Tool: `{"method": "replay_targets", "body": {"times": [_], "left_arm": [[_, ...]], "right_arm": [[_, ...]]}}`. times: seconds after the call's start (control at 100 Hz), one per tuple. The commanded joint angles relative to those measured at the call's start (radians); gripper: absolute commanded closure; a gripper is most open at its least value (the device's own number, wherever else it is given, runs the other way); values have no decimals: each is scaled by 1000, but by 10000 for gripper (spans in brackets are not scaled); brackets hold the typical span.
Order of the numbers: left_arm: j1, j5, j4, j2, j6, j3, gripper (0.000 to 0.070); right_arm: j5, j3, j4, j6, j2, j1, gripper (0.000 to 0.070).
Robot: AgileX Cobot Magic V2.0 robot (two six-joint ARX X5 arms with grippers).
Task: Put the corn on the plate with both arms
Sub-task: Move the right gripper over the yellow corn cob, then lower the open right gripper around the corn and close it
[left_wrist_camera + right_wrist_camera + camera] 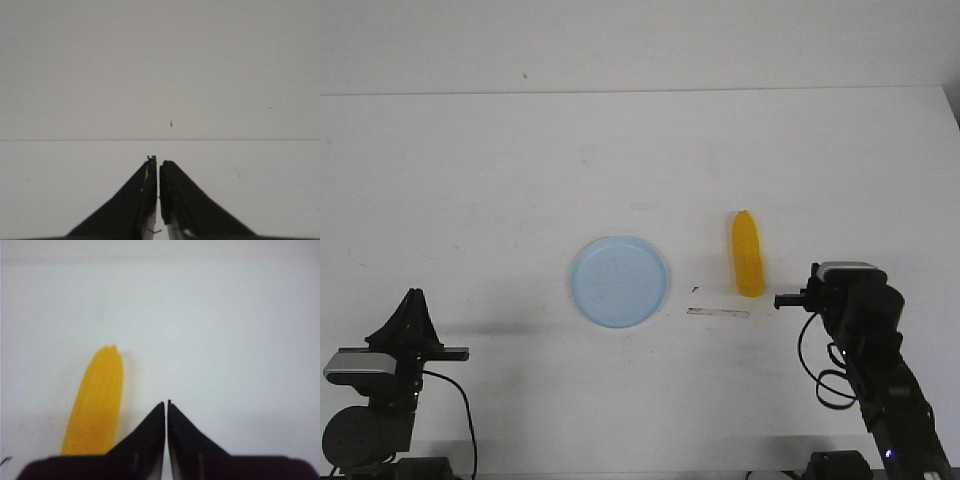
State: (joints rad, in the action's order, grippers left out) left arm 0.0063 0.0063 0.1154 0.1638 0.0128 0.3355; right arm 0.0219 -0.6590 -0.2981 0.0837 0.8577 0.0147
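Lying on the white desk [470,180], the bumpy yellow-orange corn cob [748,254] points its tapered end to the far side, just right of the round pale blue plastic plate [619,281] and apart from it. A thin pale strip [718,313] lies on the desk near the cob's blunt end. The front view places both black arms at the near edge: the left hand [413,300] well to the left of the plate, the right hand [790,299] just right of the cob's near end. The wrist views show the fingers. The left hand's [158,165] fingers are pressed almost together over bare desk, gripping nothing. The right hand's [166,406] fingers likewise meet at their tips, empty, with the cob [97,402] alongside and untouched.
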Motion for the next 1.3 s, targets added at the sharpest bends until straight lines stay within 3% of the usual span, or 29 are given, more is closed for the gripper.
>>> {"method": "replay_targets", "body": {"times": [0.0, 0.17, 0.45, 0.73, 0.78, 0.91, 0.98, 1.08, 1.29], "left_arm": [[2, 1, 12, -2, -13, 12, 697], [2, 1, 12, -2, -13, 12, 697], [2, 1, 12, -2, -13, 12, 697], [2, 1, 12, -2, -13, 12, 697], [2, 1, 12, -2, -13, 12, 697], [2, 1, 12, -2, -13, 12, 697], [2, 1, 12, -2, -13, 12, 697], [2, 1, 12, -2, -13, 12, 697], [2, 1, 12, -2, -13, 12, 697]], "right_arm": [[-4, -73, -11, 49, 87, 14, 695], [-4, -235, -109, 127, 280, 57, 695], [-24, -513, -380, 209, 559, 117, 694], [-31, -759, -560, 236, 756, 190, 678], [-35, -782, -571, 236, 783, 200, 622], [-58, -789, -569, 241, 829, 216, 307], [-56, -788, -581, 241, 848, 216, 201], [-57, -787, -586, 240, 869, 216, 157], [-57, -786, -584, 233, 906, 215, 156]]}}
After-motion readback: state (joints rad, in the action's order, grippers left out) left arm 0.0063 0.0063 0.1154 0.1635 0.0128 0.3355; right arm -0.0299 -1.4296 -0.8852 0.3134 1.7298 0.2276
